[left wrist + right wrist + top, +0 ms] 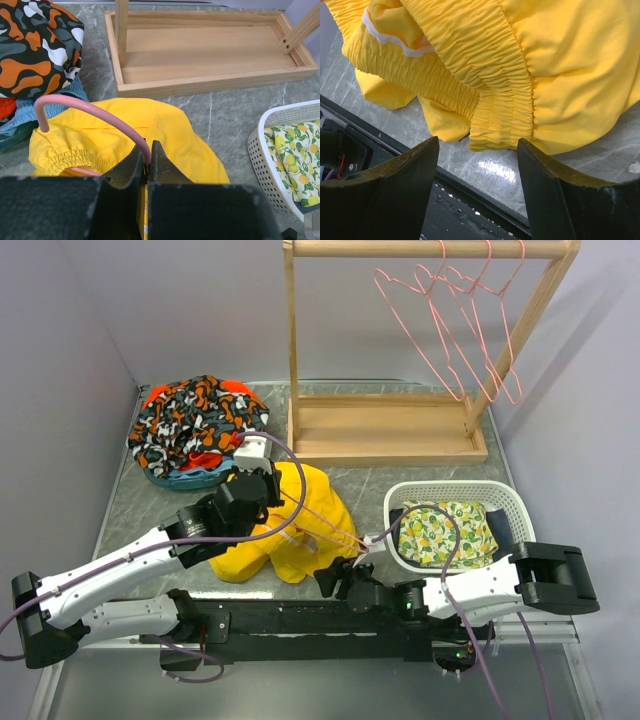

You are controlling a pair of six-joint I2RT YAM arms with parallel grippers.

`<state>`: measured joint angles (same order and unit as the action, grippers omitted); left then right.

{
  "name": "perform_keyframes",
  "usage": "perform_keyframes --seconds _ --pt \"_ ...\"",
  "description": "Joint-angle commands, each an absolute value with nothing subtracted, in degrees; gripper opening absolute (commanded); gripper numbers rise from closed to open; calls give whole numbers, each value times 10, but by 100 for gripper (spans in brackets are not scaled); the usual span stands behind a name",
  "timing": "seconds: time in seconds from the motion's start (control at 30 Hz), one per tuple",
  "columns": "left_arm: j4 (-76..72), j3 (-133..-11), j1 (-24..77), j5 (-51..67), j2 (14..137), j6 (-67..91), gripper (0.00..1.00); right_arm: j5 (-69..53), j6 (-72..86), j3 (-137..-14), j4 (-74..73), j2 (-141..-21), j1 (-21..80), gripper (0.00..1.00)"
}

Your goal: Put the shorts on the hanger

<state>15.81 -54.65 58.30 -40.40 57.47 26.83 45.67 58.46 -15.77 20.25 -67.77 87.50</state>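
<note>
The yellow shorts (300,530) lie bunched on the table in front of the arms. The pink wire hanger (335,532) lies across them. My left gripper (268,478) is shut on the hanger's hook. In the left wrist view the pink hook (90,112) arcs left from between my closed fingers (150,156), above the shorts (170,130). My right gripper (330,575) is open and empty at the shorts' near edge. In the right wrist view it (477,150) sits just short of the elastic waistband (500,85), and the pale drawstring (395,42) shows at upper left.
A wooden rack (385,435) with several more pink hangers (450,320) stands at the back. A black, orange and white patterned garment (190,425) lies back left. A white basket (500,495) holding a lemon-print cloth (445,530) stands right.
</note>
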Motion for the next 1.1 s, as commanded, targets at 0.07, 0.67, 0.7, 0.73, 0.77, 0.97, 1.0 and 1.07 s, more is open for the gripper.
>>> perform_keyframes --seconds 0.07,0.67,0.7,0.73,0.77,0.97,1.0,1.07 --pt "156 -569 582 -415 561 284 1 471 576 -191 225 -693 876 71" --pt "140 -570 582 -396 552 275 1 526 750 -315 -71 -791 875 68" --pt "141 -575 582 -396 555 274 1 526 755 -316 -81 -799 875 68" --pt "144 -578 582 -398 558 274 1 526 758 -316 -80 -800 875 68" --pt "148 -585 582 -402 560 275 1 526 762 -312 -80 -801 875 68" --pt "144 -576 582 -402 551 281 1 524 756 -283 -62 -784 860 46" --pt "145 -575 582 -406 551 282 1 525 756 -279 -55 -774 860 38" --pt "149 -578 582 -413 555 280 1 527 752 -265 -50 -761 857 17"
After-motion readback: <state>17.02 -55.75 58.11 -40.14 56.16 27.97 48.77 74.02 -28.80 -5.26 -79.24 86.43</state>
